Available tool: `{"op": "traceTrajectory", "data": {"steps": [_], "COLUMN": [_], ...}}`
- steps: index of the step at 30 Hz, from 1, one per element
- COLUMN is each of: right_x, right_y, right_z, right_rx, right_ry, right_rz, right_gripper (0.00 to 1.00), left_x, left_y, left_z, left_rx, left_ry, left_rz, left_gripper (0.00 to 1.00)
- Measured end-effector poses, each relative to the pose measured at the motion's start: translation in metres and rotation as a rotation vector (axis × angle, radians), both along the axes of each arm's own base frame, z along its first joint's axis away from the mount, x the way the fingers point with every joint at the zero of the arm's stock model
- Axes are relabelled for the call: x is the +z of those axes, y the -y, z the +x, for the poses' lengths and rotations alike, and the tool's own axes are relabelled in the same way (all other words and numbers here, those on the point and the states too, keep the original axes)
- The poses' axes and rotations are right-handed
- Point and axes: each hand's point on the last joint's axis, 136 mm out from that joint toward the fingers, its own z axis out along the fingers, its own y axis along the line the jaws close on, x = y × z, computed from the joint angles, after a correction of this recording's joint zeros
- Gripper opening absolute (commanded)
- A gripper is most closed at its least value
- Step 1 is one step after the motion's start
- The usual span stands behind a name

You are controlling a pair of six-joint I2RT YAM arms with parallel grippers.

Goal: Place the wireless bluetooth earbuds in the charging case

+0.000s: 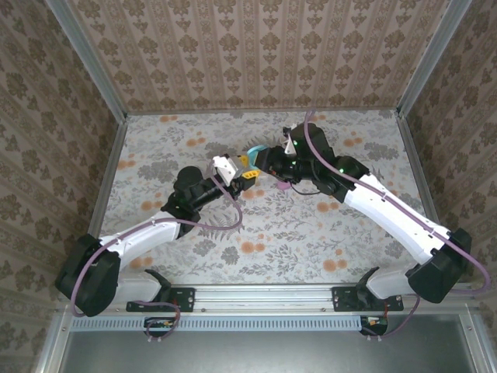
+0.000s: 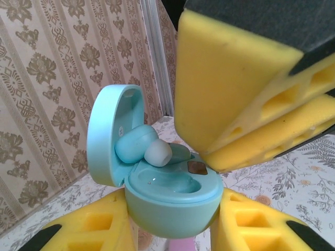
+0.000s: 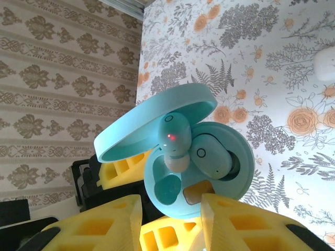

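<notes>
My left gripper [image 2: 172,222] is shut on the base of a teal charging case [image 2: 172,201], which it holds up with the lid [image 2: 107,130] open. One teal earbud [image 3: 209,154] sits in its socket. A second earbud [image 3: 175,136], with a red light and a whitish tip [image 2: 157,153], leans tip-down against the lid, over the rim of the empty socket [image 3: 167,188]. My right gripper [image 3: 170,209] hovers just above the case, its yellow fingers [image 2: 230,78] slightly apart and holding nothing. From above, both grippers meet at the case [image 1: 254,152] mid-table.
A pink case [image 1: 283,186] lies on the floral table below the right gripper. A white object [image 3: 327,63] rests on the table farther off. Patterned walls enclose the table on three sides.
</notes>
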Motion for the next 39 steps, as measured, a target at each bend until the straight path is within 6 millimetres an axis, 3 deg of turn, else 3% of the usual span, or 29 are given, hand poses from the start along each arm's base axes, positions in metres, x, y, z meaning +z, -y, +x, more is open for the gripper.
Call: {"op": "traceTrajectory", "data": {"steps": [6,14,24,39], "right_x": [0.012,0.059,0.025,0.021], "right_y": [0.008,0.032,0.019,0.017], "right_z": [0.001,0.016,0.036,0.024], "right_rx": [0.014,-0.015,0.04,0.085], "right_ry": [0.057,0.185,0.117,0.12], "right_rz": [-0.052,-0.154,-0.269,-0.251], "right_gripper": [0.34,0.34,0.32,0.35], "left_x": [0.008,0.012,0.007,0.006], "left_y": [0.0,0.0,0.0,0.0], "left_z": [0.0,-0.001,0.0,0.0], "left_rx": [-0.001,-0.003,-0.001,-0.003], "left_ry": [0.017,0.02,0.003,-0.007], "left_rz": [-0.026,-0.042,-0.034,-0.038], "left_gripper": [0.34,0.34,0.34,0.34]}}
